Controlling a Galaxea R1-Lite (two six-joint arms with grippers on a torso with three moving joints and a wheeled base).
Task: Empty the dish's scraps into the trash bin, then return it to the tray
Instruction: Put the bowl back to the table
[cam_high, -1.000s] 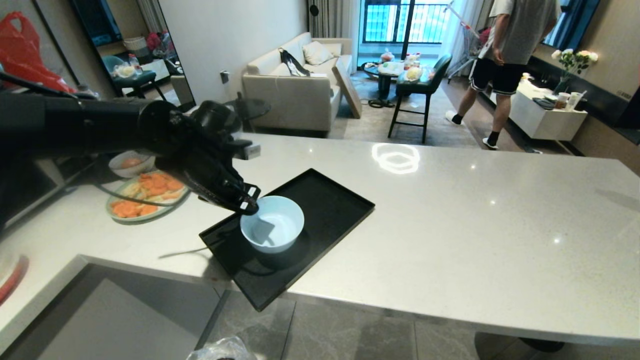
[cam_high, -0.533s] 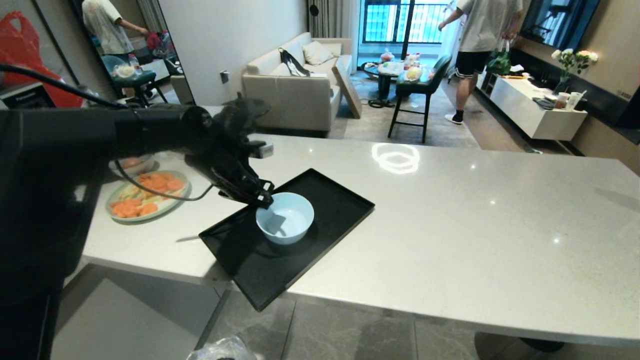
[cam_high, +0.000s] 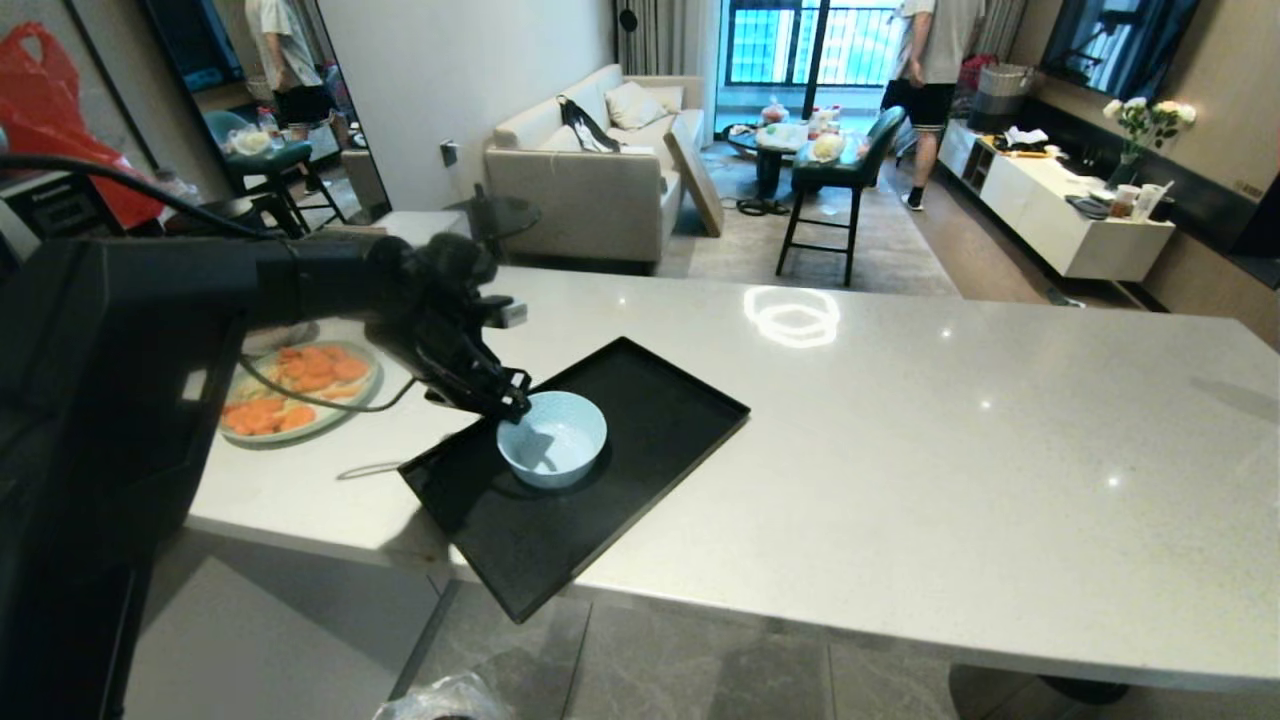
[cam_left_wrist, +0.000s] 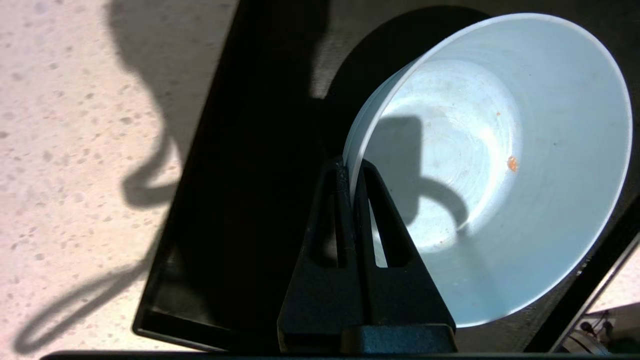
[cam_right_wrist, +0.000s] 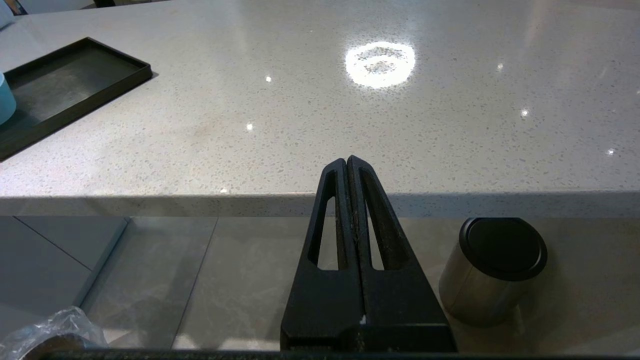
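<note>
The dish (cam_high: 551, 438) is pinched by its rim in the left gripper (cam_high: 508, 402), one finger inside the wall and one outside, jaws clamped thin on it. It's sitting over the tray (cam_high: 650, 395), near the tray's middle, and looks tilted in the wrist view, so whether its base is fully down can't be told. Only a couple of orange specks are left inside (scraps look dumped already). The dish lies to the right of the jaws with only its rim between them, so a plain release should do. The right gripper (cam_right_wrist: 351, 162) is parked above the level of the counter, jaws pressed together on nothing. No readable writing or brands anywhere.
</note>
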